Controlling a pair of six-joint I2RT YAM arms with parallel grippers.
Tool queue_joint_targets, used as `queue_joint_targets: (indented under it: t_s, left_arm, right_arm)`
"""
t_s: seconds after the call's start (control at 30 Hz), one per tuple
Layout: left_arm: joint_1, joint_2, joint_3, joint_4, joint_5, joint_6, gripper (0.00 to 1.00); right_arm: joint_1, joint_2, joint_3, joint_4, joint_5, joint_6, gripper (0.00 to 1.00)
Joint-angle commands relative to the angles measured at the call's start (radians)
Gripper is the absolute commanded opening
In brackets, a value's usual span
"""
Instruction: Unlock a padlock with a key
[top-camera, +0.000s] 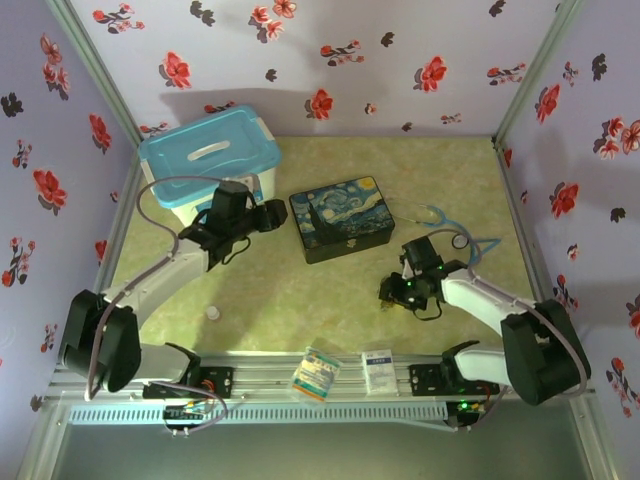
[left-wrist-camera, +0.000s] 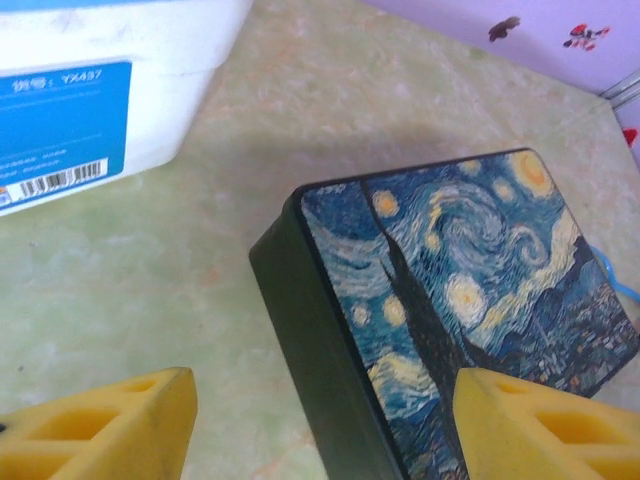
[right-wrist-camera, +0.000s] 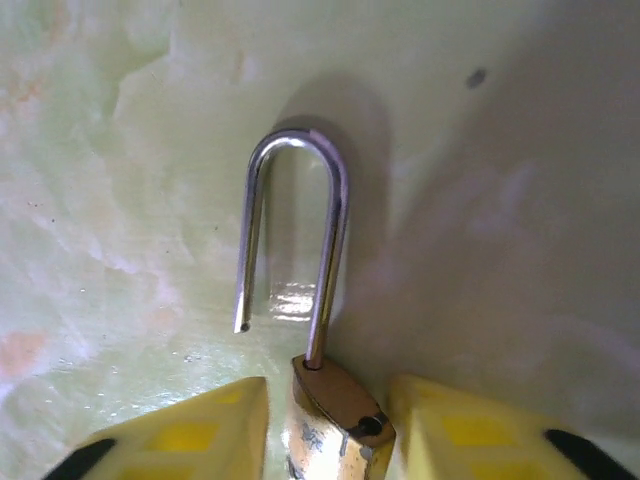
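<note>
The right claw (right-wrist-camera: 325, 395) is opening around the brass body of the padlock (right-wrist-camera: 320, 415), which lies on the desk (right-wrist-camera: 120, 150), toward its near right side. From the right wrist camera, the silvery shackle (right-wrist-camera: 340, 200) stands sprung: one leg runs into the body, while the other ends free in the air, clear of the brass. I judge the lock already open, so the main work of the task looks done. The lower end of the body runs past the frame edge, so I cannot tell whether the key sits in it. What may remain, in my view, is drawing the key out.

The left claw (left-wrist-camera: 325, 420) hangs with its yellow fingers (left-wrist-camera: 120, 420) spread apart and gripping nothing, beside the far left corner of the painted box (left-wrist-camera: 470, 290), which lies shut mid-desk. A white bin with a blue lid (top-camera: 210, 150) stands at the far left, close beside the left arm.
</note>
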Motion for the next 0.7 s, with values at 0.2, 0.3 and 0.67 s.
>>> queue_joint_targets:
  t_s: [0.2, 0.3, 0.67]
  left_arm:
    - [-0.004, -0.184, -0.043, -0.140, -0.029, 0.057, 0.97]
    - [0.020, -0.267, -0.087, -0.185, -0.134, 0.102, 1.00]
    - [0.136, -0.330, -0.314, 0.016, -0.500, 0.424, 1.00]
  right_arm:
    - [-0.003, 0.026, 0.105, -0.117, 0.275, -0.064, 0.45]
    - [-0.002, -0.098, 0.134, -0.105, 0.436, -0.084, 0.94]
    - [-0.090, -0.247, -0.018, 0.416, 0.921, -0.413, 0.99]
